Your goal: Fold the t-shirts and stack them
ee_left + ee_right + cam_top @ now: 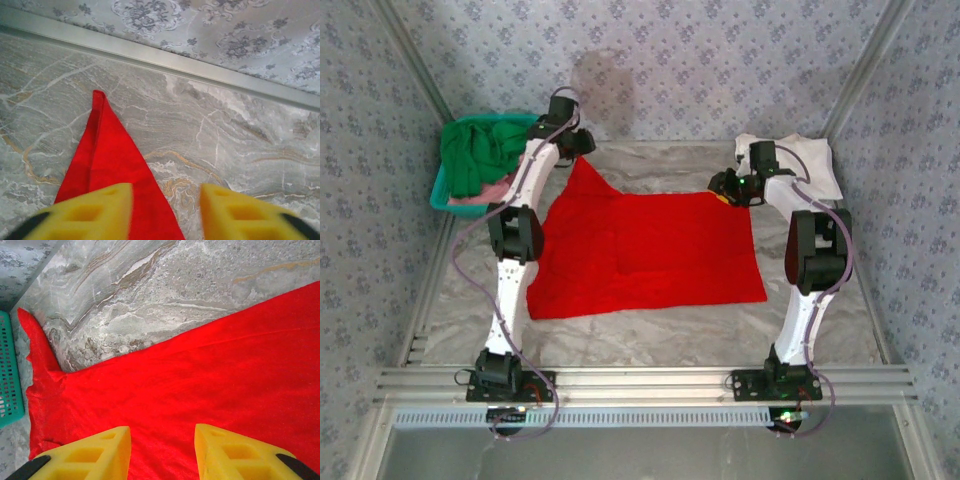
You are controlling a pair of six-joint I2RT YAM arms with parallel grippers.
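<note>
Across the marble tabletop point(650, 335) the red t-shirt point(650, 250) lies spread flat. Left jaws stand parted astride its far left point, gripping nothing. Right jaws stand likewise parted and empty above its far right corner.

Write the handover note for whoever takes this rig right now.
Left gripper: jaws apart over the far left tip of the red shirt, nothing clamped.
Right gripper: jaws apart over the same shirt's far right part, nothing clamped.
Red shirt lies spread on the table. White shirt lies folded at the far right. Green shirt and pink shirt sit in the basket.
Done: red shirt laid out.
Left: fold the red, green and pink shirts, then stack.
</note>
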